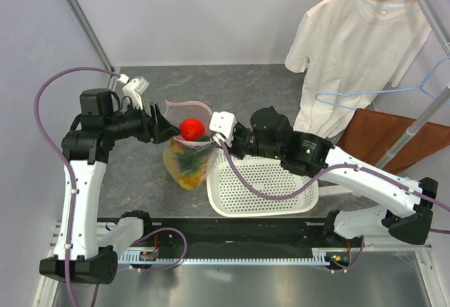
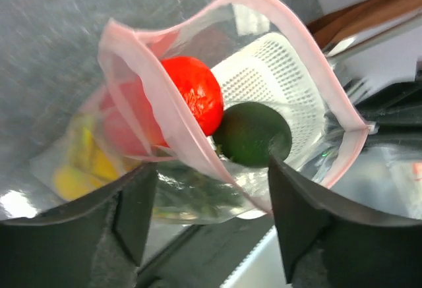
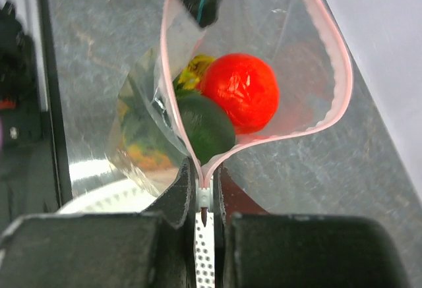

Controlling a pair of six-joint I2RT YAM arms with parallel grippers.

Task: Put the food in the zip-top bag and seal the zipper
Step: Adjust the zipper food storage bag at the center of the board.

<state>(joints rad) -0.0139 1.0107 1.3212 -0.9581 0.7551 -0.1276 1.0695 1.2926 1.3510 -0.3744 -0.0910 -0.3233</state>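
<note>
Grey table [image 1: 140,187] bears the open-mouthed bag [image 1: 184,168], red fruit [image 2: 194,93] and avocado [image 2: 254,133] uppermost. Right gripper [image 3: 206,192] pinches its zipper [image 3: 349,80] end at 3 o'clock; left gripper [image 2: 211,169] stands spread at 9.

Left claw [image 1: 159,126] meets one side of the clear plastic zip-top bag [image 1: 184,163], right claw [image 1: 218,142] the other. Between them a round red fruit [image 1: 190,128] rides high in the open mouth. A white perforated plastic basket [image 1: 264,184] lies just beside the right claw.
</note>
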